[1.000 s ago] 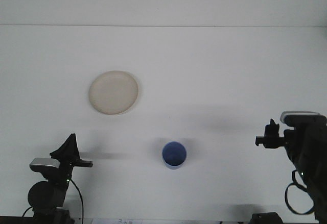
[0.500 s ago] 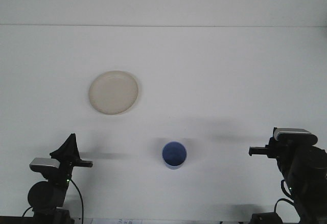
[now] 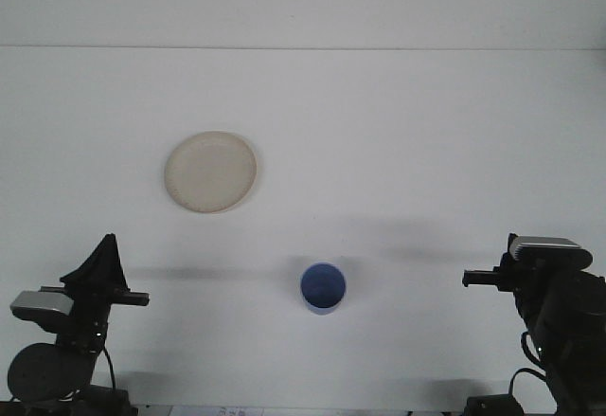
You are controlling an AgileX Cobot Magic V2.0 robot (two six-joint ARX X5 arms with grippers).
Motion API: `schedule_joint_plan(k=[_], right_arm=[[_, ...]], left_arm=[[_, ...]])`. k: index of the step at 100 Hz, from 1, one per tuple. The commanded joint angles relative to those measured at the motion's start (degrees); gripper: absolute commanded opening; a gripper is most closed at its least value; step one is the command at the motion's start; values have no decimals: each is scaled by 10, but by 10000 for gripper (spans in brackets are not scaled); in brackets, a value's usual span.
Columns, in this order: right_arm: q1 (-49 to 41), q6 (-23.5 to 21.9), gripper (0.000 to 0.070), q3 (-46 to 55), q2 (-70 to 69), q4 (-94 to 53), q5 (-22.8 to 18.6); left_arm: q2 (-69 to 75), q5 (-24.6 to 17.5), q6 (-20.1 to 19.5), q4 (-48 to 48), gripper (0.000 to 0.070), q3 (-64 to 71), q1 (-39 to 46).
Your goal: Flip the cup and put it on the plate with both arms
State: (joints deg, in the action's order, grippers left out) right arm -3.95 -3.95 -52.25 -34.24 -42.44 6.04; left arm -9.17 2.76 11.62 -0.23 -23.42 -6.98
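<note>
The white worktop (image 3: 398,132) carries two items. A blue cup (image 3: 323,288) stands near the front edge, roughly central, with its rim facing up and the blue interior visible from above. It touches nothing else. A round, cream-coloured plate (image 3: 210,171) lies flat further back and to the left, well apart from the cup, and its surface is bare.

The left gripper (image 3: 106,279) sits at the lower left corner of the front view, high over the front edge of the worktop, with a dark pointed part rising upward and a thin dark bar projecting toward the right. Whether its fingers are apart or together cannot be told from this angle. It holds nothing that can be seen and is well apart from both cup and plate.

The right gripper (image 3: 483,279) sits at the lower right, its dark tip pointing left toward the centre of the worktop at about the height of the cup in the frame. The state of its fingers cannot be told either; they appear only as a small dark block. It is well apart from the cup.

Faint shadows fall on the worktop around the cup.
</note>
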Motion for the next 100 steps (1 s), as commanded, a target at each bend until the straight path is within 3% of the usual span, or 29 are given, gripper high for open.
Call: schedule_joint_plan(k=[1,11,29,42,63,67,78,86,95,100], right_arm=[[1,-8,0,-7,-4,9,0],[1,-8,0,-7,-4,9,0],[1,-8,0,-7,-4,9,0],[1,-8,0,-7,-3,9,0],[1,-8,0,-7,-3,8,0],[1,-8,0,-7,-3,8,0],[1,-7,0,-7,-3,8,0],[1,-5,0,-7,-3,9,0],[1,-5,0,-7,-3,9,0],[1,-5,0,-7,-3,9,0]], left_arm=[[-53,-9,-7,-62,12,-68,-1],[-146,-44,-31,-173,12,-181,-1],[-308,-121,-117,-365,12,-355,-2],[-394,-134,-119,-433,12,-429,-4],[-456,-136,-106,-430,22,-442,-23],[-464,-136,-93,-430,57,-442,-27],[-480,-136,-68,-431,271,-442,-35],[-489,-144,-69,-435,303,-442,-45],[-496,-183,-69,-438,314,-442,-67],[-501,-203,-68,-435,363,-443,-85]])
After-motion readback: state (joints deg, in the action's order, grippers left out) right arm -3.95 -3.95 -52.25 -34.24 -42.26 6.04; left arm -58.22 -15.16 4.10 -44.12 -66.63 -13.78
